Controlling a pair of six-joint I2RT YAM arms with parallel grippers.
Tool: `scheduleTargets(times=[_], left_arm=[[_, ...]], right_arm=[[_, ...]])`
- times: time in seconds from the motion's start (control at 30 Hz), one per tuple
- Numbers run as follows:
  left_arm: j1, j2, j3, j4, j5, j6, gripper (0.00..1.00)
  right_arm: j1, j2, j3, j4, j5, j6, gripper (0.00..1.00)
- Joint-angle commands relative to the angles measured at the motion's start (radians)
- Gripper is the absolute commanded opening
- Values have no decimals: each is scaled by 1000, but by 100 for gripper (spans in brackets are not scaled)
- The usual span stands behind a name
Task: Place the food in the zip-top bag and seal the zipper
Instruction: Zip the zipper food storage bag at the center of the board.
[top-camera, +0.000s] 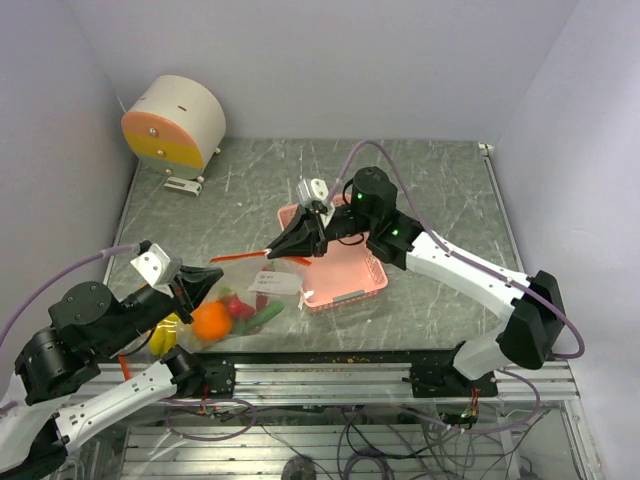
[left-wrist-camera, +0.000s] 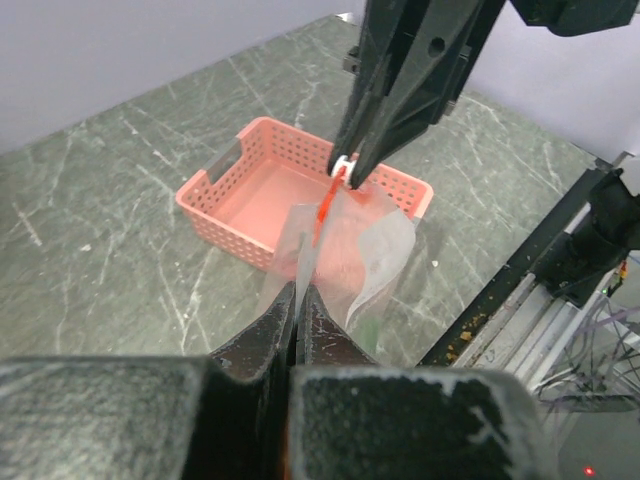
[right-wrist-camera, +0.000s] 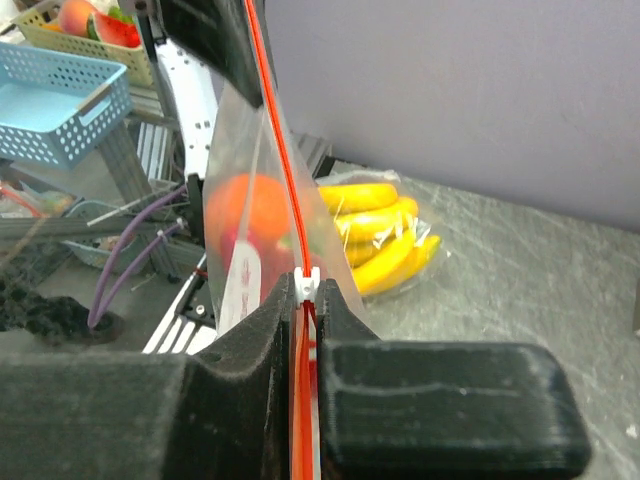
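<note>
Near the worktop's (top-camera: 430, 190) front-left corner the thin, slippery zip-top bag (top-camera: 262, 285) sags heavy with food (top-camera: 211, 321), so its stiffer zipper (top-camera: 240, 257), pinched tight by left gripper (top-camera: 208, 282) and right gripper (top-camera: 275, 250), seems the safest hold.

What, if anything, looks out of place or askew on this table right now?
Nothing is spilled or damaged. The zip-top bag has its zipper pulled taut between the left gripper and right gripper, with the orange bunched at the left gripper's end. The pink basket is empty.
</note>
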Motion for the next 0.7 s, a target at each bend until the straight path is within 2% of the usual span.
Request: scheduleTargets(times=[0.0, 0.23, 0.67], left_arm=[[-1, -31, 61, -21, -119, -9, 7], [-1, -46, 77, -42, -230, -23, 7], [-1, -69, 83, -57, -292, -34, 7]], right_arm=[[-44, -41, -56, -91, 0, -54, 0], [-86, -87, -121, -135, 27, -82, 0], [-171, -92, -163, -258, 115, -157, 0]])
